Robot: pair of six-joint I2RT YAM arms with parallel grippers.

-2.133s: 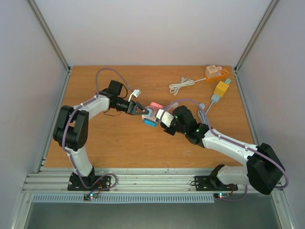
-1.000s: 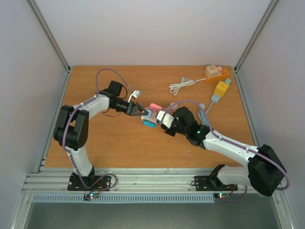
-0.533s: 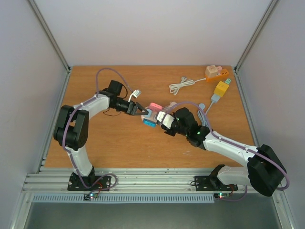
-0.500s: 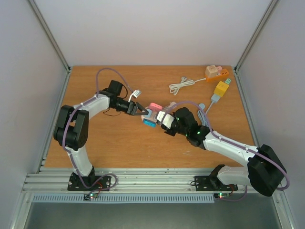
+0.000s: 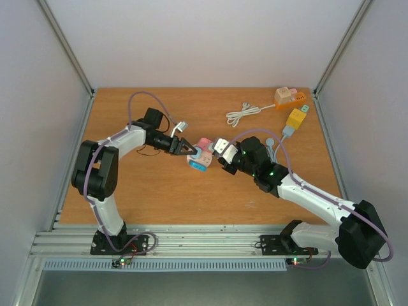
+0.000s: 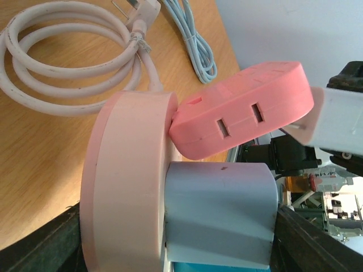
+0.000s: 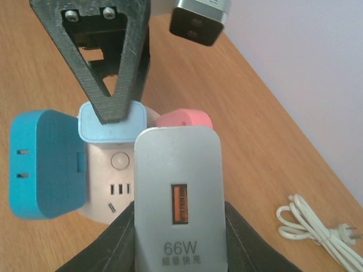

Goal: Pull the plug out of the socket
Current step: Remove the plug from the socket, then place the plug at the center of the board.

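The socket point(image 5: 199, 157) is a round pale-pink hub carrying pink, pale-blue and blue adapters, held just above mid-table. My left gripper point(image 5: 190, 150) is shut on it from the left. In the left wrist view its jaws point(image 6: 181, 243) clamp the pink disc point(image 6: 125, 181) and the pale-blue block point(image 6: 221, 209). The plug point(image 5: 221, 145), a white 66W charger point(image 7: 178, 198), sits between the black fingers of my right gripper point(image 7: 178, 252), which is shut on it. The plug hangs clear of the socket point(image 7: 113, 192), up and to its right. The prongs are hidden.
A coiled white cable point(image 5: 241, 115) lies at the back. An orange-and-pink adapter point(image 5: 287, 97) and a yellow one point(image 5: 296, 118) sit at the back right corner. A pale-blue cable point(image 5: 274, 143) runs behind my right arm. Grey walls enclose the table.
My right gripper has moved up with the plug, opening a gap between it and the socket. The socket in my left gripper has barely moved.
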